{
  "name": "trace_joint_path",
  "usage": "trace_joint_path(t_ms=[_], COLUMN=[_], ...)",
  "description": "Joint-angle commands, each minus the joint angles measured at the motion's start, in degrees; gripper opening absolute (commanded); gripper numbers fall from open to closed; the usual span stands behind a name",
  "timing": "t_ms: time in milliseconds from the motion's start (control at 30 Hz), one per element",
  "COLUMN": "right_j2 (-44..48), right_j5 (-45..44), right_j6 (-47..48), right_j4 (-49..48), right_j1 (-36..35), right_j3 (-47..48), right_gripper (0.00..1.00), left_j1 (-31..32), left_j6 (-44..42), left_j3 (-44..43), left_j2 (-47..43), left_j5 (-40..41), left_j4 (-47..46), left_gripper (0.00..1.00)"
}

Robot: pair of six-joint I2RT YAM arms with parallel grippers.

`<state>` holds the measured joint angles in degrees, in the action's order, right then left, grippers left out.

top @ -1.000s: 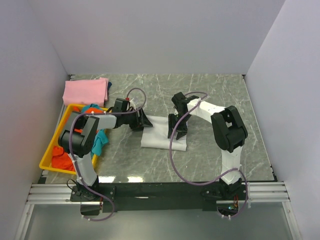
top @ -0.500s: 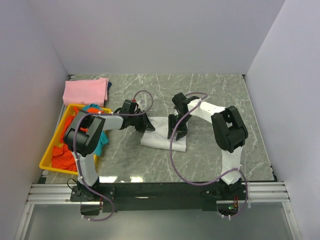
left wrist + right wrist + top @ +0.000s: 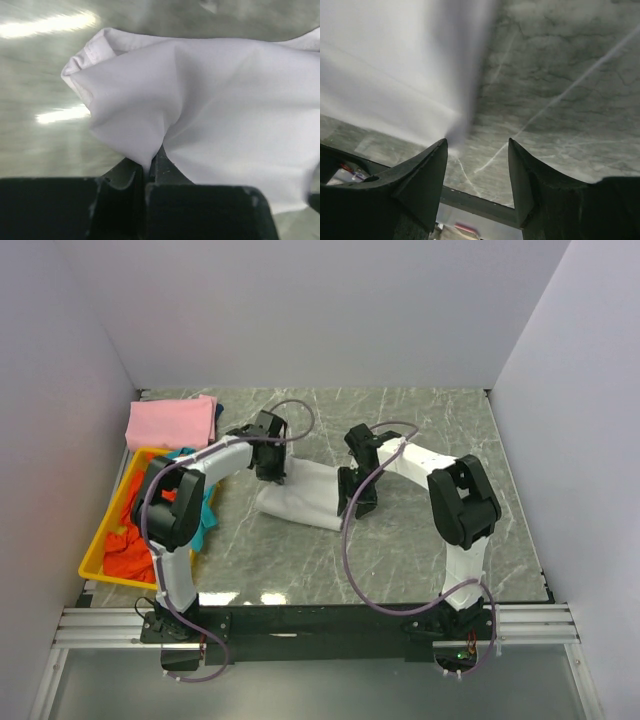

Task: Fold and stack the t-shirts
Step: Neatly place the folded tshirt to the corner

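Note:
A folded white t-shirt [image 3: 300, 500] lies skewed on the marble table between the two arms. My left gripper [image 3: 272, 466] is partway along its left edge, shut on a pinch of the white cloth [image 3: 215, 100], which bunches up from the closed tips of the left gripper [image 3: 150, 161]. My right gripper [image 3: 352, 502] hangs at the shirt's right edge, and in the right wrist view this gripper [image 3: 477, 145] is open with only table between the fingers. The blurred white t-shirt [image 3: 385, 65] ends by its left fingertip. A folded pink t-shirt [image 3: 172, 421] lies at the back left.
A yellow tray [image 3: 97, 558] sits at the left edge, holding an orange-red shirt [image 3: 125, 552] and a teal shirt [image 3: 205, 515] that hangs over its side. White walls close in the table on three sides.
My left gripper closed on the white shirt's left edge, then pulled it back and to the left, so the shirt shifted and skewed. The right gripper barely moved and stayed open.

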<state>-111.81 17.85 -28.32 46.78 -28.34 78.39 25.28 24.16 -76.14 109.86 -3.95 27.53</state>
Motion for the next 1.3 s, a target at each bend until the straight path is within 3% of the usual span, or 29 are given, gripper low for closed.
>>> trace_joint_path(t_ms=[0,367,800,1267], right_j2=[4.84,6.52,4.94,4.06], right_j5=[-2.29,-2.2,-1.15,-0.44], right_j6=[1.6,3.44,4.32,4.59], right_j4=[1.91,1.12,1.56,1.73], right_j1=[0.21,1.97,3.2,3.38], right_j3=[-1.04,-3.24,-2.63,-3.07], right_gripper=[0.59,0.59,0.59,0.59], left_j1=[-1.63,-7.96,-14.9,-18.77], left_j6=[-11.13,-23.54,-31.01,-34.8], left_j3=[-6.29,-21.76,-42.15,-47.96], left_j2=[-0.09,4.04,13.62,9.67], left_j5=[14.12,26.44,27.06,20.47], left_j4=[9.99,14.92,17.82,19.84], left_gripper=[0.0,0.01,0.0,0.0])
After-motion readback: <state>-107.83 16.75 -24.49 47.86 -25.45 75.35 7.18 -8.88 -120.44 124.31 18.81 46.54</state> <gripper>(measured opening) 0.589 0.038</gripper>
